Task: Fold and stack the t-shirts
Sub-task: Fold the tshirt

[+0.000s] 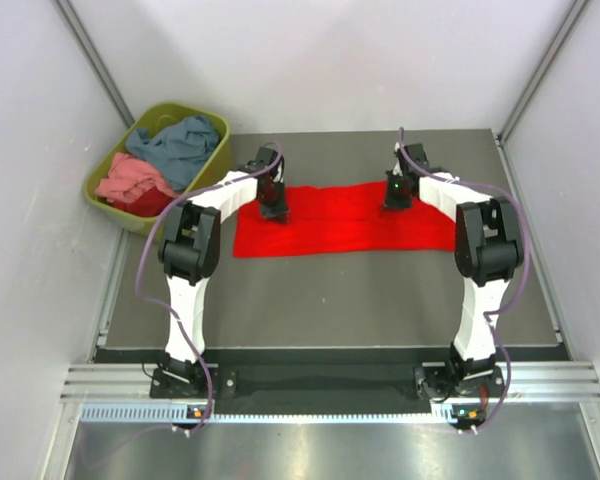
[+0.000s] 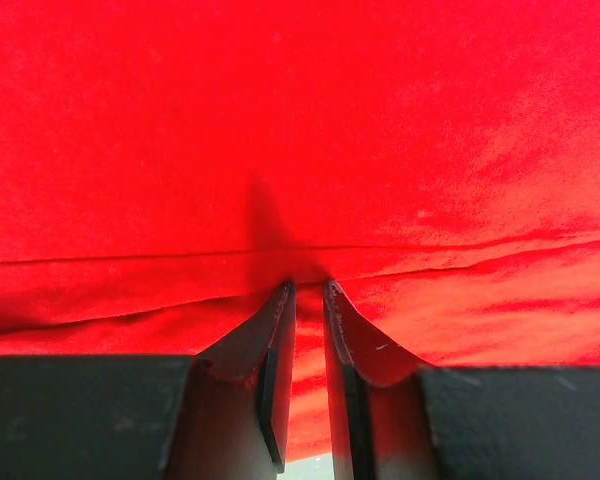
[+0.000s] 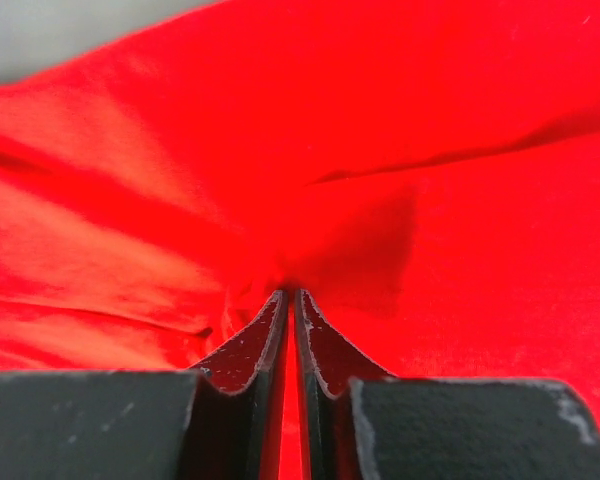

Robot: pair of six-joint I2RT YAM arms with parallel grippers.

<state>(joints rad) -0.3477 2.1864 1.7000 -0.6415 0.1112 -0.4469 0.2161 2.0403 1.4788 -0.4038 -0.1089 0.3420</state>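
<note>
Red t-shirt (image 1: 330, 235) between both arms' fingers (image 2: 268, 350)

A bright red cloth t-shirt (image 1: 345, 220) lies spread on the far half of the dark flat worktop (image 1: 330, 300), its long side running left to right. The left pincer (image 1: 274, 212) sits on the shirt's far left part and the right pincer (image 1: 395, 203) on its far right part, each nipping a fold of cloth between its fingers. An olive-green rectangular plastic tub (image 1: 105, 195) stands on the worktop's far left corner. In it, a slate blue-grey cloth shirt (image 1: 180, 145) lies at the back right, a salmon pink cloth shirt (image 1: 130, 178) at the near left, and a darker red cloth shirt (image 1: 150, 203) at the near edge under the pink one.
</note>
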